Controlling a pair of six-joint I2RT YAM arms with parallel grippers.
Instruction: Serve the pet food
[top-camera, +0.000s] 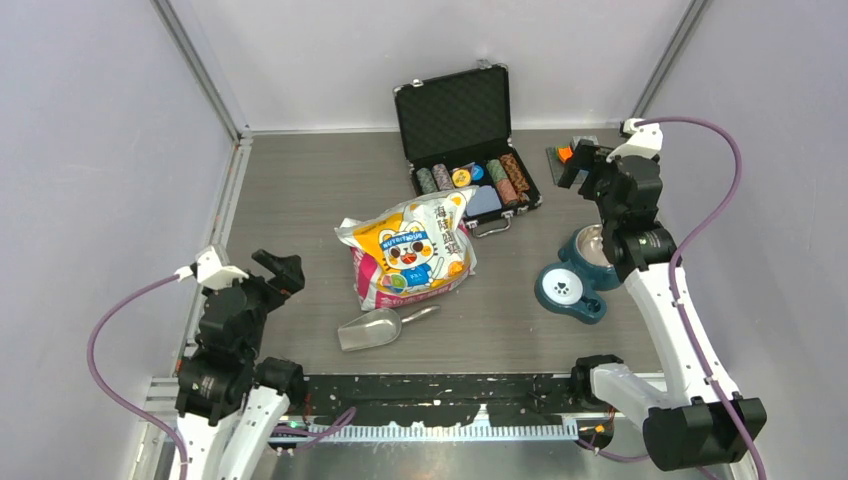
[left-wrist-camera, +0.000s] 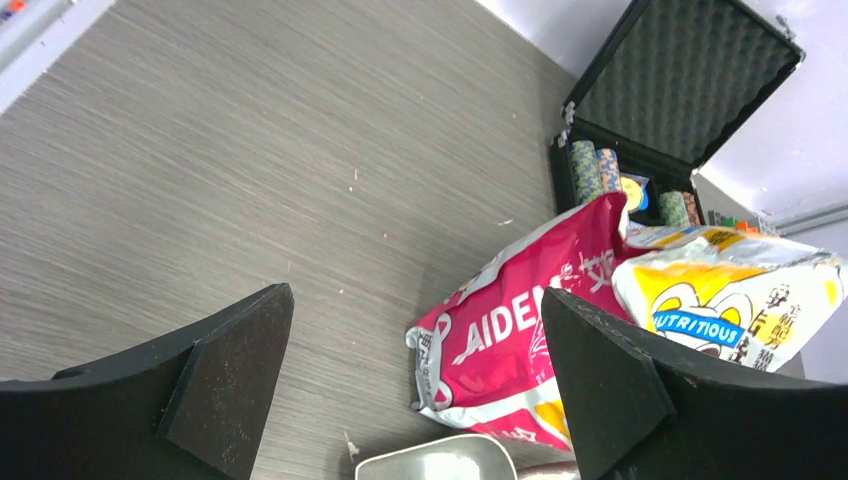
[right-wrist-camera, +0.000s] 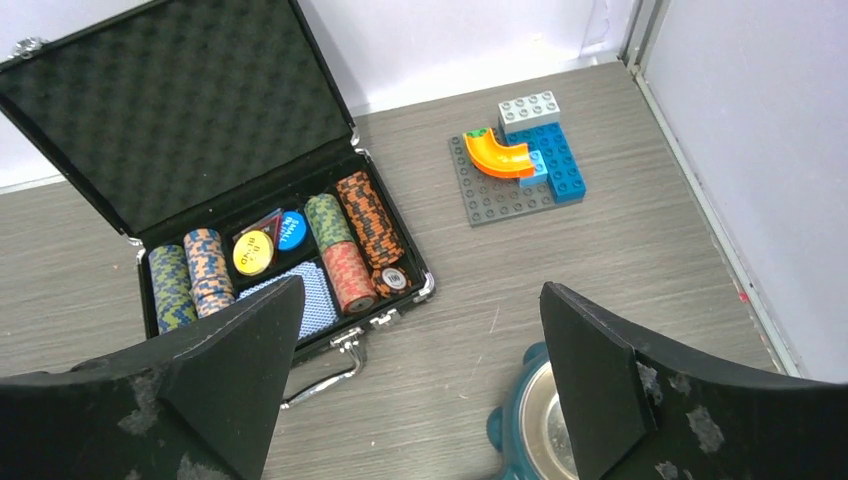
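Observation:
No kibble shows in any view. The cartoon-cat printed bag (top-camera: 410, 250) lies in the middle of the table, and its pink side shows in the left wrist view (left-wrist-camera: 500, 340). A metal scoop (top-camera: 370, 328) lies empty just in front of the bag, with its rim in the left wrist view (left-wrist-camera: 440, 462). A teal feeder (top-camera: 572, 300) with a steel bowl stands at the right, also seen in the right wrist view (right-wrist-camera: 515, 430). My left gripper (top-camera: 280, 268) (left-wrist-camera: 415, 292) is open and empty, left of the scoop. My right gripper (top-camera: 578, 165) (right-wrist-camera: 422, 285) is open and empty, above the far side of the feeder.
An open black case of poker chips (top-camera: 470, 140) (right-wrist-camera: 270, 250) stands behind the bag. A grey plate of toy bricks (right-wrist-camera: 515, 165) lies at the far right corner. Enclosure walls close in on the left, back and right.

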